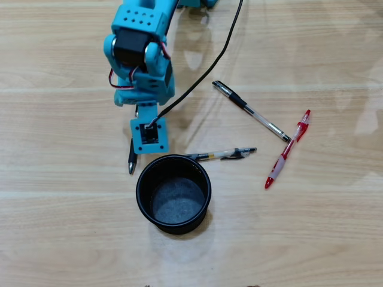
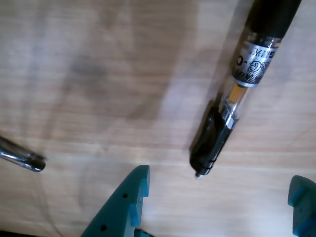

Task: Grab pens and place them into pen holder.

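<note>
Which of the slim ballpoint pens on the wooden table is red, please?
The red translucent pen lying farthest right in the overhead view; the other pens have black and clear barrels.

Four pens counted in the overhead view: one black-and-clear at upper right (image 1: 251,111), one red at right (image 1: 288,149), one black-and-clear at centre just above the cup (image 1: 222,155), one dark at left, partly hidden under the arm (image 1: 131,156). One round black pen holder at lower centre (image 1: 142,197). One turquoise arm at upper left (image 1: 139,48), with one black cable (image 1: 222,51).
</note>
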Tool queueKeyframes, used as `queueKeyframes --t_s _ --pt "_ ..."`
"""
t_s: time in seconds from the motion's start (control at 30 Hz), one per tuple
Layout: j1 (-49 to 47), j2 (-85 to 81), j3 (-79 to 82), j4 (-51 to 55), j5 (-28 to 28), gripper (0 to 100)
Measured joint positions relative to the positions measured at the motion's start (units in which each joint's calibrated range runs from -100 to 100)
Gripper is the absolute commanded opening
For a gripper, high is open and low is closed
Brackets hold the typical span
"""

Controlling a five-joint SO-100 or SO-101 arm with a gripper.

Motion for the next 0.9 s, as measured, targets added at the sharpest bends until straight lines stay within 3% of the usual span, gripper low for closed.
queueKeyframes --t_s 0.6,0.73,0.9 --pt "0.59 9.48 -1.42 -5.34 0.05 29" --pt "0.59 10.07 -2.04 -5.51 1.41 20" --pt "1.60 10.16 -2.83 -5.94 1.98 3"
